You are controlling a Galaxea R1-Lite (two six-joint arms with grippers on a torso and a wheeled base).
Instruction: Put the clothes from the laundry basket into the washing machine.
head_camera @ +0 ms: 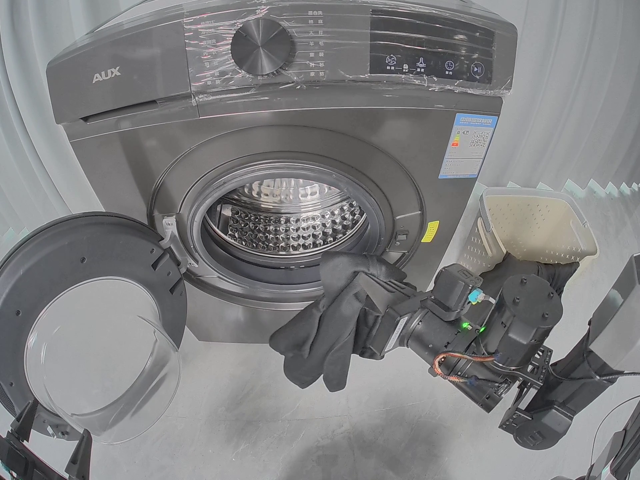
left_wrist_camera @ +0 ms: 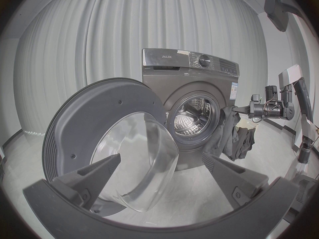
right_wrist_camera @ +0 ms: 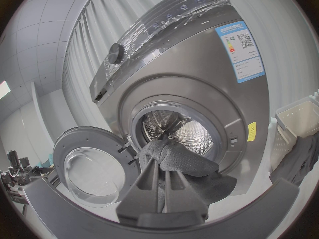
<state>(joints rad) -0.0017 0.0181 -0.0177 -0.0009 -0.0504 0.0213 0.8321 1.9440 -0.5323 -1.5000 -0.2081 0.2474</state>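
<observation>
The grey washing machine [head_camera: 287, 115] stands with its round door [head_camera: 87, 315] swung wide to the left, and its steel drum [head_camera: 287, 225] looks bare. My right gripper [right_wrist_camera: 161, 165] is shut on a dark grey garment [head_camera: 320, 335], which it holds just in front of the lower right rim of the opening while the cloth hangs down. The cream laundry basket [head_camera: 533, 225] stands to the right of the machine, and more dark clothes [right_wrist_camera: 299, 160] drape over its near edge. My left gripper [left_wrist_camera: 162, 170] is open, low beside the door.
The open door [left_wrist_camera: 109, 140] and its clear glass bowl take up the space in front of the left arm. Bare grey floor [head_camera: 253, 415] lies before the machine. Pleated curtains hang behind it.
</observation>
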